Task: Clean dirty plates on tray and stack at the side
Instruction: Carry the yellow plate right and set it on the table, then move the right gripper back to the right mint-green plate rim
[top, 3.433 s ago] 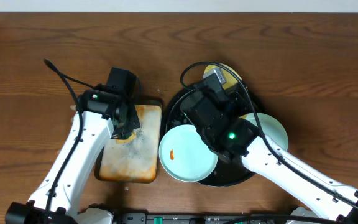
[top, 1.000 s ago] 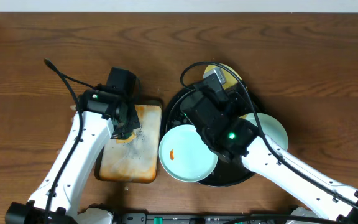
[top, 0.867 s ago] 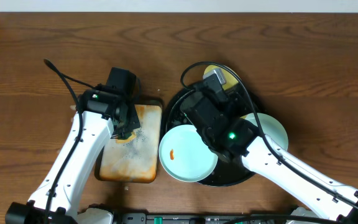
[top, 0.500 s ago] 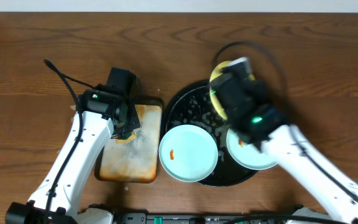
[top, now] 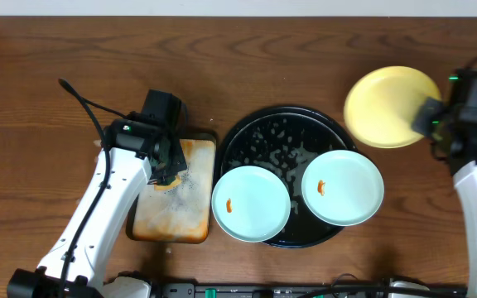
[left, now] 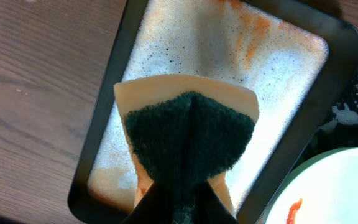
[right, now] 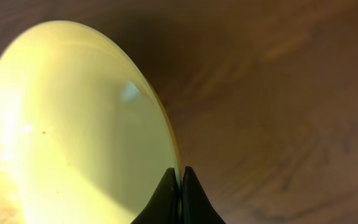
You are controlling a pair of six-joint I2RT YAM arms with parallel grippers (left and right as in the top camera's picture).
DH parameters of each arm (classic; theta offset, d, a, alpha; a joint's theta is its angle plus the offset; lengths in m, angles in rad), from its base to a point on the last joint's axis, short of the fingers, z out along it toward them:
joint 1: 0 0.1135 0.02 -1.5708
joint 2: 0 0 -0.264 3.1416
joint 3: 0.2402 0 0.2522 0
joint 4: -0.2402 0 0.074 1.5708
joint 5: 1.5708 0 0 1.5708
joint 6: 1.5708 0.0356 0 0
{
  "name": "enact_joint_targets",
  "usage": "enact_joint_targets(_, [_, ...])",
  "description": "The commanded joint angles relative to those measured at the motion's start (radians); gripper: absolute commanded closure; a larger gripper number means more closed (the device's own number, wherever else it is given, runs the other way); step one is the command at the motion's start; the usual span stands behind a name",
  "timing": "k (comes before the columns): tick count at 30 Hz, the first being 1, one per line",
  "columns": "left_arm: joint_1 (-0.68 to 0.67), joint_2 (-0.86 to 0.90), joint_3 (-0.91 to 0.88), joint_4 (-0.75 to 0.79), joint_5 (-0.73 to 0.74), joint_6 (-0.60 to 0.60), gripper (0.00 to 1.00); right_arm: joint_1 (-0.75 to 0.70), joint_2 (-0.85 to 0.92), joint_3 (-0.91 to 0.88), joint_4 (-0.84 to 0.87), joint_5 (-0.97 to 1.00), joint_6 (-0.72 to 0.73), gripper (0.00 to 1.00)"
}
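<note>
The black round tray (top: 263, 132) with foam sits mid-table. Two mint-green plates rest on its front rim, the left plate (top: 251, 204) and the right plate (top: 342, 187), each with an orange smear. The yellow plate (top: 392, 106) hangs over the wood at the tray's back right, its rim (right: 160, 118) pinched by my shut right gripper (right: 180, 177). My left gripper (left: 179, 199) is shut on the green-yellow sponge (left: 188, 134) above the foamy rectangular orange tray (left: 191, 62). In the overhead view the left gripper (top: 166, 172) hovers over that tray's back end.
The rectangular tray (top: 176, 207) lies left of the round tray, nearly touching it. A black cable (top: 85, 103) trails from the left arm across the wood. Bare wood lies along the back and at the far right.
My right arm has swung from over the round tray out to the far right, carrying the yellow plate off the tray. Both green plates now show fully. The left arm has not moved.
</note>
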Motion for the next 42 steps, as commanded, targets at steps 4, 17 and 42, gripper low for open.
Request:
enact_joint_targets(4, [0.005, -0.005, -0.011, -0.003, -0.005, -0.002, 0.87, -0.168, 0.135, 0.002, -0.001, -0.061, 0.089, 0.99])
enact_joint_targets(17, [0.005, -0.005, -0.011, -0.001, -0.005, -0.002, 0.87, -0.276, 0.392, 0.002, 0.045, -0.060, 0.103, 0.93])
enact_joint_targets(42, [0.005, -0.002, -0.039, 0.014, -0.002, 0.104, 0.87, 0.075, -0.063, 0.005, -0.171, -0.602, -0.175, 0.43])
